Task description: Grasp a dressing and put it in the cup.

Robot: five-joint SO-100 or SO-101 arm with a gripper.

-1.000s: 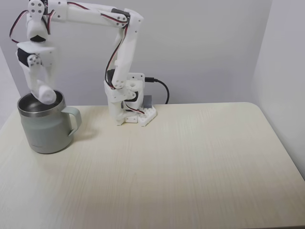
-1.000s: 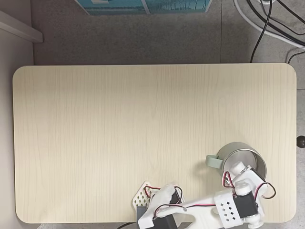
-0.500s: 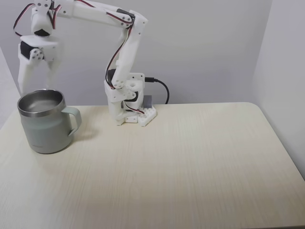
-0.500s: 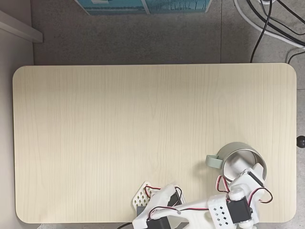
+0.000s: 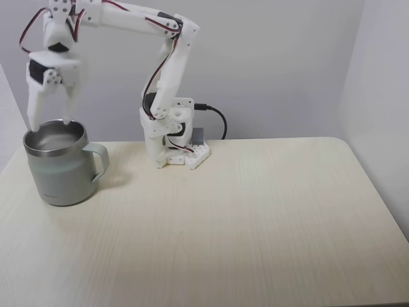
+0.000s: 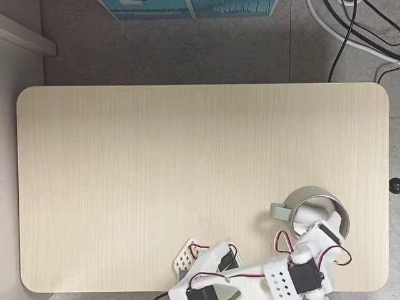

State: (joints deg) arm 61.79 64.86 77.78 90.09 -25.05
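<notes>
The pale green cup (image 5: 61, 176) with its steel rim stands at the table's left in the front fixed view, handle to the right. My gripper (image 5: 49, 119) hangs straight above its mouth, open, with nothing between the white fingers (image 5: 68, 110). From above, the cup (image 6: 315, 189) sits near the table's lower right edge and the gripper (image 6: 320, 220) overlaps its opening. A white rounded shape (image 6: 304, 215) shows inside the rim there; I cannot tell whether it is the dressing or a fingertip. In the front view the cup's wall hides only the lower part of its inside.
The arm's white base (image 5: 172, 144) is bolted at the table's back edge, a black cable (image 5: 217, 118) running from it. The wooden tabletop (image 5: 243, 217) stretches right and forward of the cup. Seen from above, cables (image 6: 350, 31) lie on the floor beyond the table.
A second ago the gripper held the white dressing just over the cup's mouth. It has since opened and risen a little; the dressing is no longer between the fingers.
</notes>
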